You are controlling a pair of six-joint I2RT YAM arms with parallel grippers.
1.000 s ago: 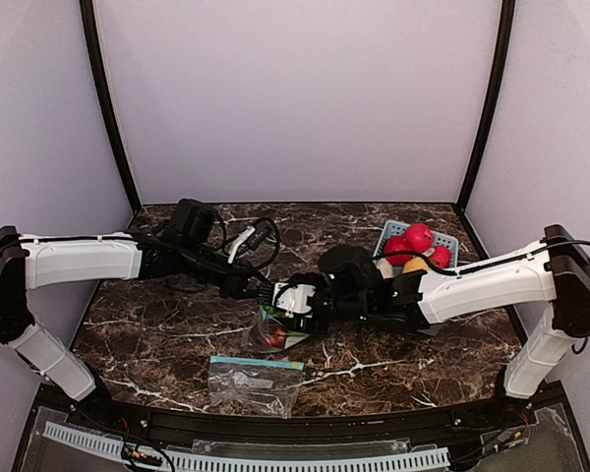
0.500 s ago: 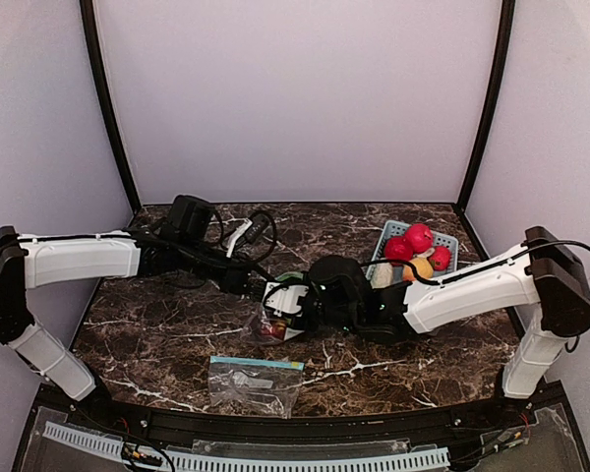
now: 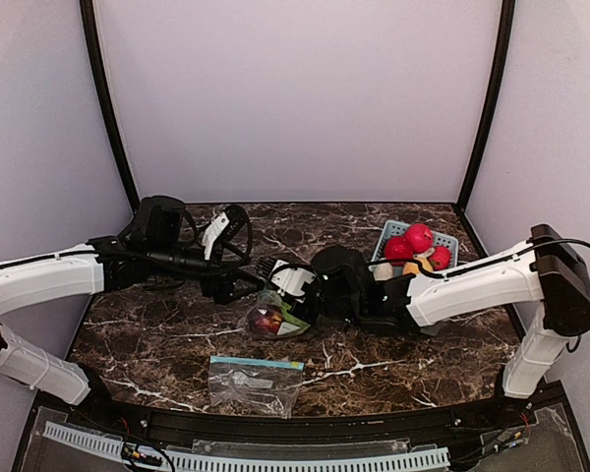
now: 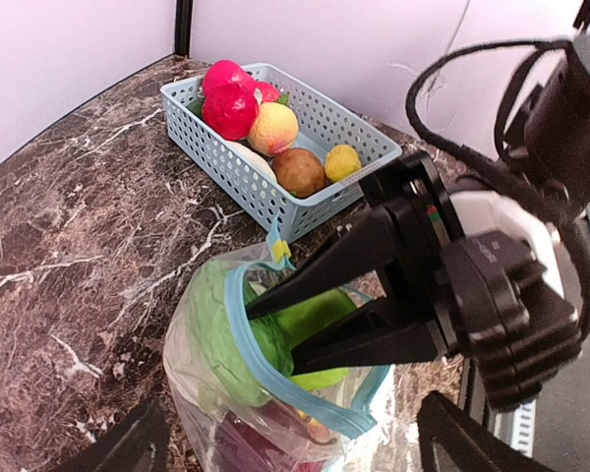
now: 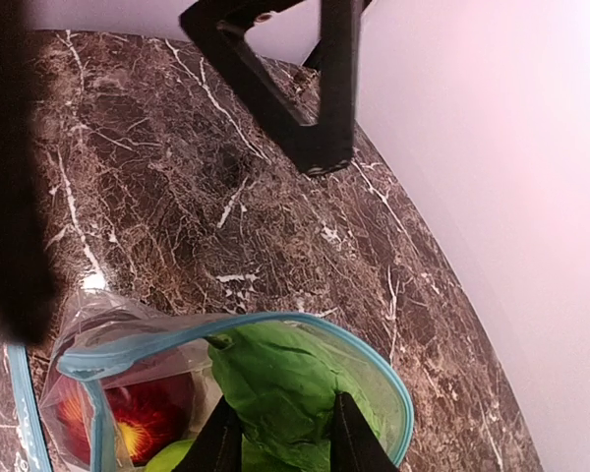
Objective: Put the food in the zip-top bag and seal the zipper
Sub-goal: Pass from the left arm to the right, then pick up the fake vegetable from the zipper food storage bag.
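- Now that the left gripper (image 4: 295, 447) has let go of the clear zip-top bag with a blue zipper rim (image 4: 275, 413) and swung back toward its own side, its fingers stand wide apart and hold nothing.
- The right gripper (image 5: 280, 438) has pushed further in. Its fingers reach through the bag's mouth and pinch a green leafy toy vegetable (image 5: 275, 379), beside a red toy apple (image 5: 128, 413) already inside.
- The bag sits mid-way across the dark marble table (image 3: 157, 334), mouth gaping, with only the right fingers in it.
- More toy fruit waits in the light-blue slotted plastic basket (image 4: 238, 169). I'd say filling is unfinished and sealing is some way off.
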